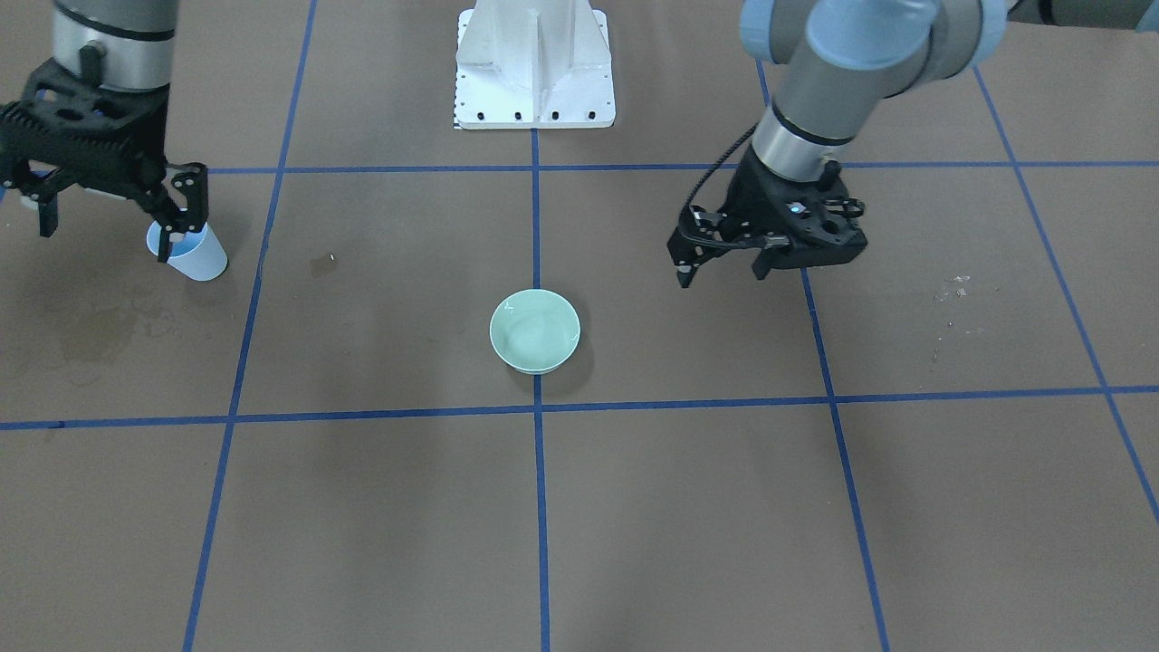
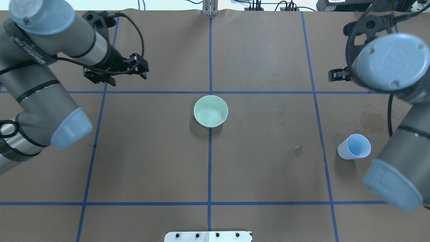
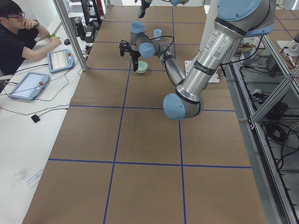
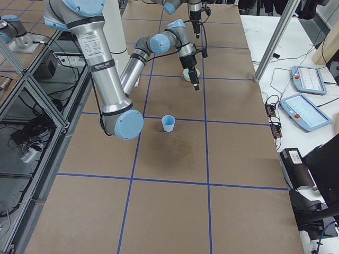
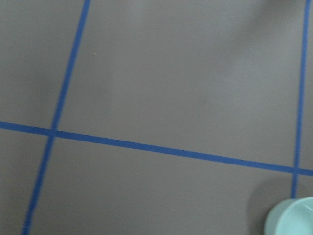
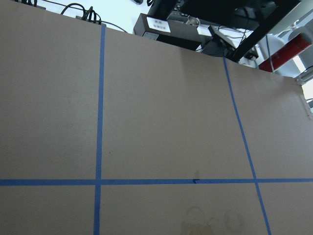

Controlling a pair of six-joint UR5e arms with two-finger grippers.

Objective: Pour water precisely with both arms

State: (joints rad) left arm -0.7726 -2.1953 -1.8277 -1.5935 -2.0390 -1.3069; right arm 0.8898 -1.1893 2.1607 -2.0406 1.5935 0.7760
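Observation:
A mint green bowl [image 1: 534, 330] stands at the table's middle, also in the overhead view [image 2: 211, 111]; faint white glints inside it may be water. A light blue paper cup [image 2: 354, 147] stands upright and free on the robot's right; I cannot tell whether it holds water. My right gripper [image 1: 104, 231] is open and empty, raised above the table and apart from the cup [image 1: 195, 254]. My left gripper [image 1: 723, 272] is open and empty, hovering on the bowl's left side. The left wrist view shows the bowl's rim [image 5: 293, 218] at its lower right corner.
The white pedestal base [image 1: 534, 63] stands at the robot's edge. A small puddle [image 2: 298, 150] and a wet stain [image 2: 371, 121] lie near the cup. Blue tape lines grid the brown table. An operator [image 3: 18, 37] sits beside the table with tablets.

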